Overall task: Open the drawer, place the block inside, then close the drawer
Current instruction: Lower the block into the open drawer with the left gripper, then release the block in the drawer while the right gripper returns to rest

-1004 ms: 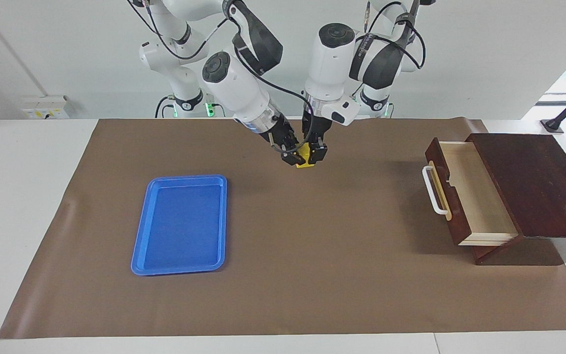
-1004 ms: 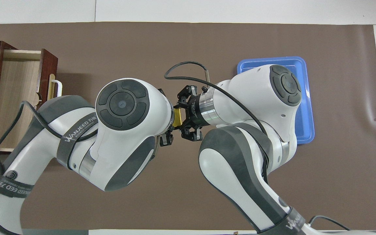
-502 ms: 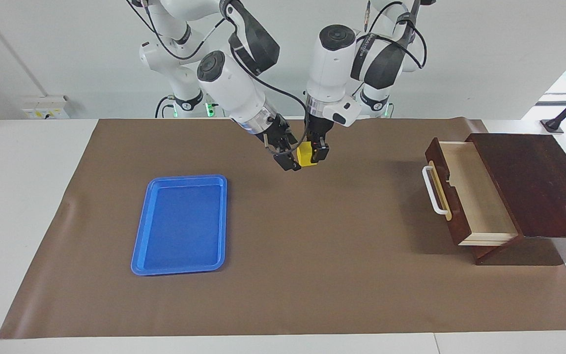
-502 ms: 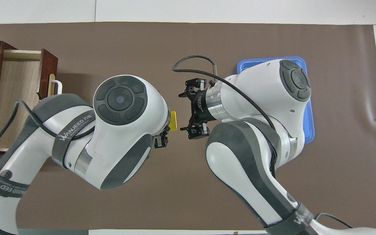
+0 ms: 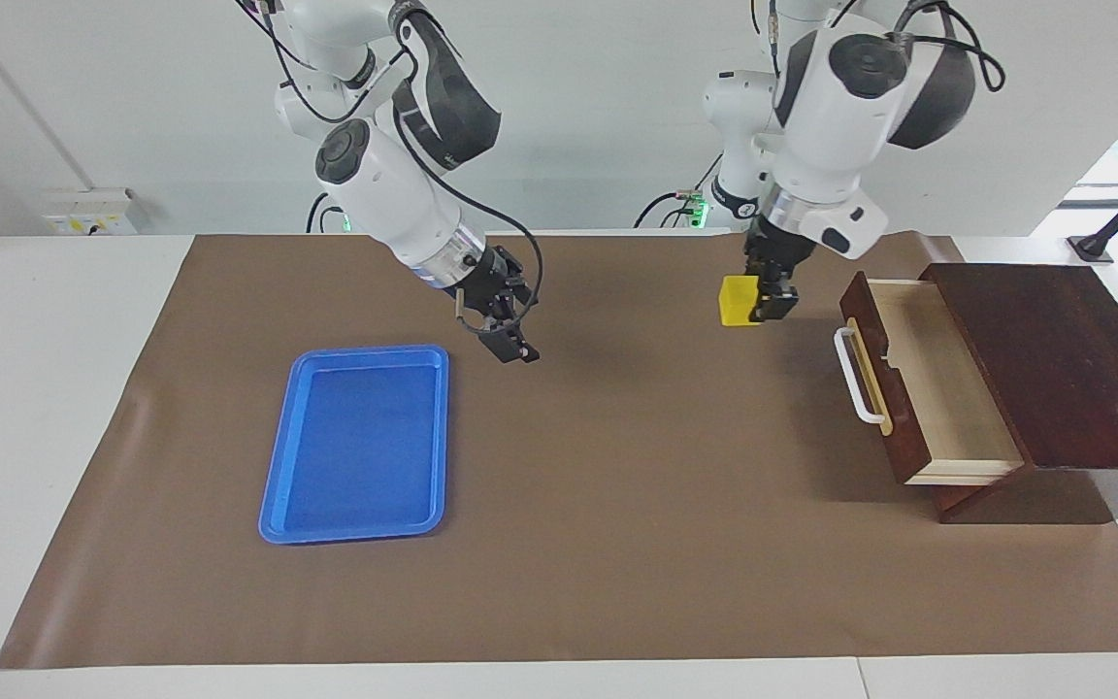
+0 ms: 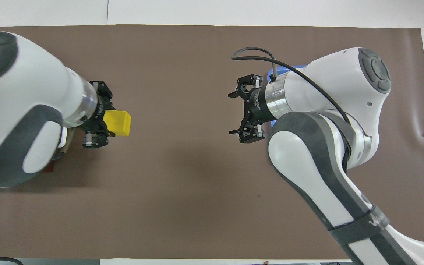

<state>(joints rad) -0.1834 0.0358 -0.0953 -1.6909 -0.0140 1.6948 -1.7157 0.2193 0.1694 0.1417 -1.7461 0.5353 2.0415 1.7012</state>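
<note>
My left gripper [image 5: 758, 303] [image 6: 113, 123] is shut on the yellow block [image 5: 739, 300] [image 6: 117, 123] and holds it in the air over the brown mat, just beside the drawer's front. The drawer [image 5: 937, 379] stands pulled out of its dark wooden box [image 5: 1064, 364], its white bar handle [image 5: 858, 377] facing the table's middle and its pale interior bare. My right gripper [image 5: 512, 345] [image 6: 234, 113] is open with nothing between its fingers, over the mat beside the blue tray's corner. In the overhead view the left arm hides the drawer.
A flat blue tray [image 5: 359, 443] lies on the brown mat [image 5: 598, 505] toward the right arm's end of the table. In the overhead view only a small edge of the tray [image 6: 296, 67] shows past the right arm.
The right gripper has let go of the block and drawn back toward the blue tray. The left gripper has carried the block from the table's middle over to the drawer's front.
</note>
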